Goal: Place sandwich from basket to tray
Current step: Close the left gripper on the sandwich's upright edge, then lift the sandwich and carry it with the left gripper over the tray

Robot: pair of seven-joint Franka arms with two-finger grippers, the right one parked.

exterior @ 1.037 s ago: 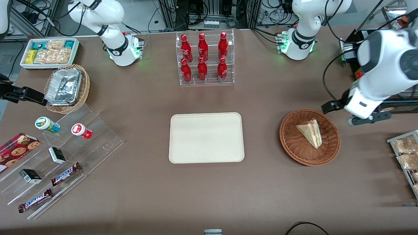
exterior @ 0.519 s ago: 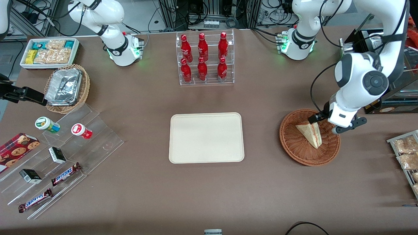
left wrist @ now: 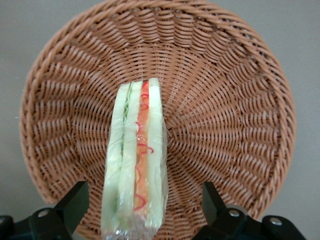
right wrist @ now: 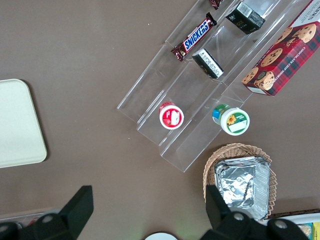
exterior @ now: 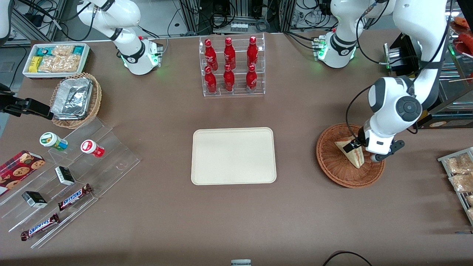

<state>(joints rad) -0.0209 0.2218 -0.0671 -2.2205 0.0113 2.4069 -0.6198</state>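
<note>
The sandwich [exterior: 355, 159] is a wrapped pale wedge standing on edge in the reddish-brown wicker basket [exterior: 332, 170], toward the working arm's end of the table. My left gripper [exterior: 361, 153] hangs low over the basket, open, with one finger on each side of the sandwich. In the left wrist view the sandwich [left wrist: 135, 165] shows its red, orange and green layers between the two black fingers [left wrist: 75, 202], with a gap on both sides, and the basket [left wrist: 225, 100] is under it. The cream tray [exterior: 233, 156] lies flat at the table's middle, and its corner [right wrist: 17, 125] shows in the right wrist view.
A clear rack of red bottles [exterior: 232, 66] stands farther from the front camera than the tray. Toward the parked arm's end are clear acrylic steps with snacks [exterior: 70, 166], a tan basket of foil trays [exterior: 75, 99] and a white bin [exterior: 55, 59]. A rack of snack packets [exterior: 458, 173] sits by the basket.
The left arm has swung in from beside the basket and come down over it. Its open fingers now straddle the sandwich. The sandwich has not moved.
</note>
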